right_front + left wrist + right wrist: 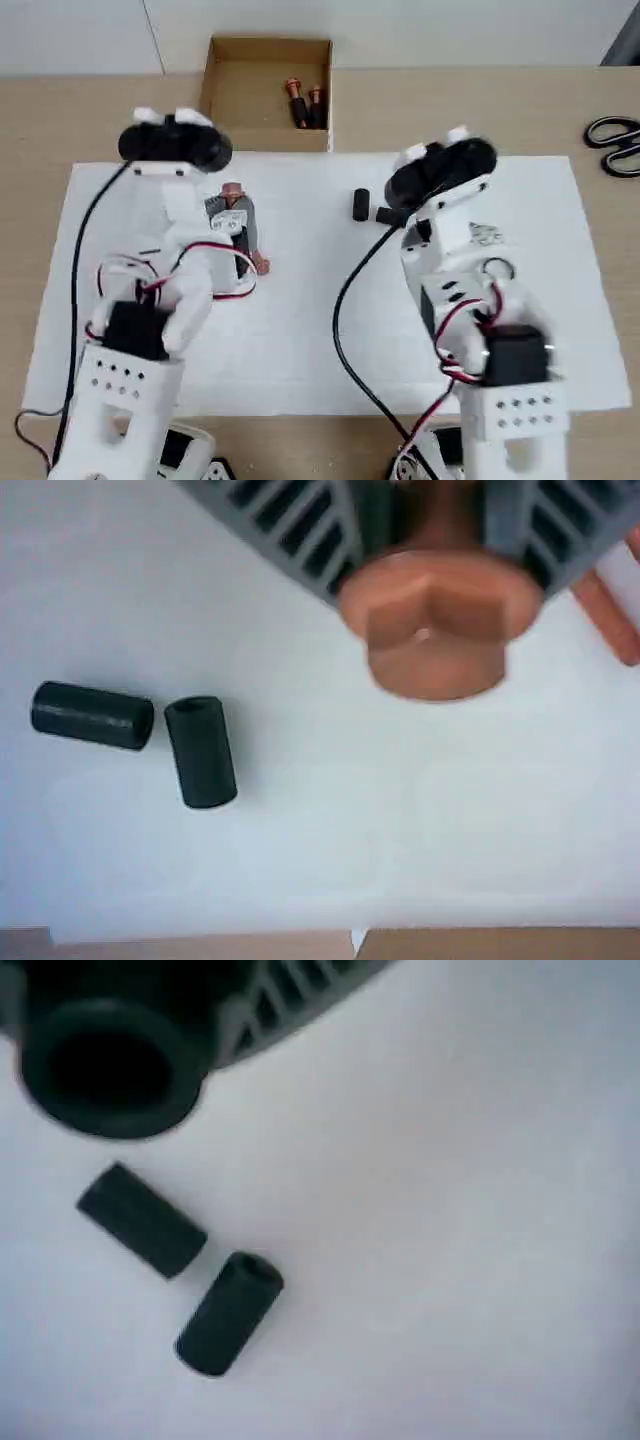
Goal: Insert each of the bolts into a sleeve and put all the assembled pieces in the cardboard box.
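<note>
My left gripper (pixel 430 525) is shut on an orange bolt (pixel 432 630), whose hexagonal head faces the camera; in the high view it hangs over the white sheet's left part (pixel 234 212). A second orange bolt (pixel 259 263) lies loose just beside it. My right gripper (pixel 130 990) is shut on a black sleeve (pixel 108 1070), its open bore facing the camera. Two more black sleeves (pixel 143 1220) (pixel 228 1312) lie on the sheet close by, near the sheet's middle (pixel 361 204) (pixel 385 214). The cardboard box (pixel 230 95) at the back holds two assembled pieces (pixel 305 103).
A white paper sheet (pixel 300 330) covers most of the wooden table. Black scissors (pixel 615 145) lie at the far right edge. Cables trail from both arm bases along the sheet's front half.
</note>
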You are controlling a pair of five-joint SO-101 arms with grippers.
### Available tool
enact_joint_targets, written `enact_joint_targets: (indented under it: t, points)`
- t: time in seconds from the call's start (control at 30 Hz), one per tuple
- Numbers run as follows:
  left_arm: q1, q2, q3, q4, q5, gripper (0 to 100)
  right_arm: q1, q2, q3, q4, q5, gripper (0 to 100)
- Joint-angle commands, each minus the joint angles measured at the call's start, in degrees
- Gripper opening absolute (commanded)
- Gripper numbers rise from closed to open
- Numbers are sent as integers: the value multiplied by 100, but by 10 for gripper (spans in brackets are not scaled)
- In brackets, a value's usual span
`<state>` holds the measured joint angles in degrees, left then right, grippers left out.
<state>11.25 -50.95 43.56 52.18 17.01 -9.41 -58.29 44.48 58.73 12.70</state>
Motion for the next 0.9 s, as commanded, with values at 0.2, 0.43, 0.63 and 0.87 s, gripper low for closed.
enact_joint_targets:
  t: [0.2,0.43,0.63,0.87]
  points:
    - [18,-932,971,-932,70,6,-180,-1095,2286,-2070,-53,4]
    - [53,-677,1095,-1424,79,6,-620,-2220,3552,-2668,-53,5]
    - [62,-457,1095,-1785,79,6,-1068,-3090,4695,-3741,-97,4]
    - [598,-299,1068,-1846,519,6,-1455,-3626,5099,-3670,-993,4]
